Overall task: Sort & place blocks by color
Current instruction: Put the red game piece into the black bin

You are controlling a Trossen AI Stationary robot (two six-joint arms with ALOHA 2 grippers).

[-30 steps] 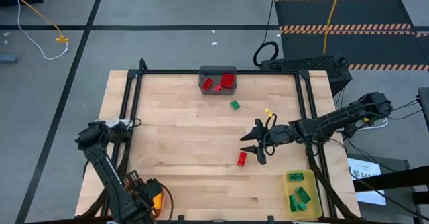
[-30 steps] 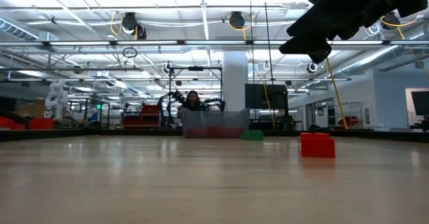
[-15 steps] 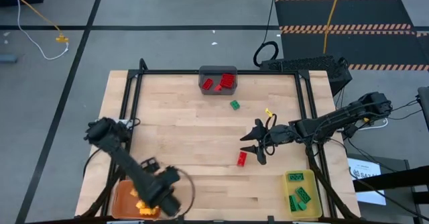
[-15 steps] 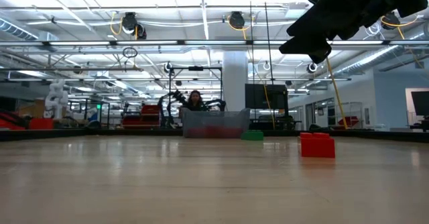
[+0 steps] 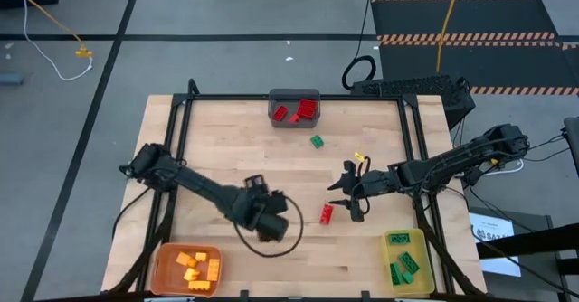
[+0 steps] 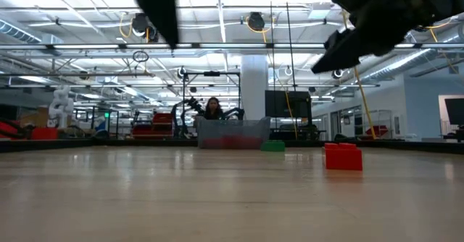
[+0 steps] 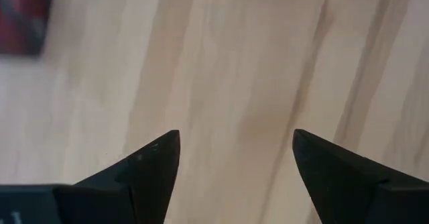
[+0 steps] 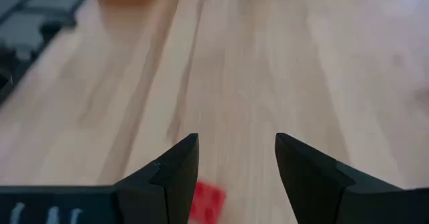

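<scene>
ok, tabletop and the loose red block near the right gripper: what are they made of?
Tabletop: looks like wood, pale butcher-block planks with visible grain and seams, low-sheen finish. Red block: probably molded plastic, uniform saturated colour, crisp edges, studded top in the low view.

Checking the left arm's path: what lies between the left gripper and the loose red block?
Only bare table, as the high view shows: nothing between the open left gripper and the red block.

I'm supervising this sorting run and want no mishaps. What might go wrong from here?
1. The left gripper and right gripper, both open and empty, flank the loose red block; they may collide.
2. A skewed descent may knock the block away.
3. The green block beside the gray bin may get missed.
</scene>
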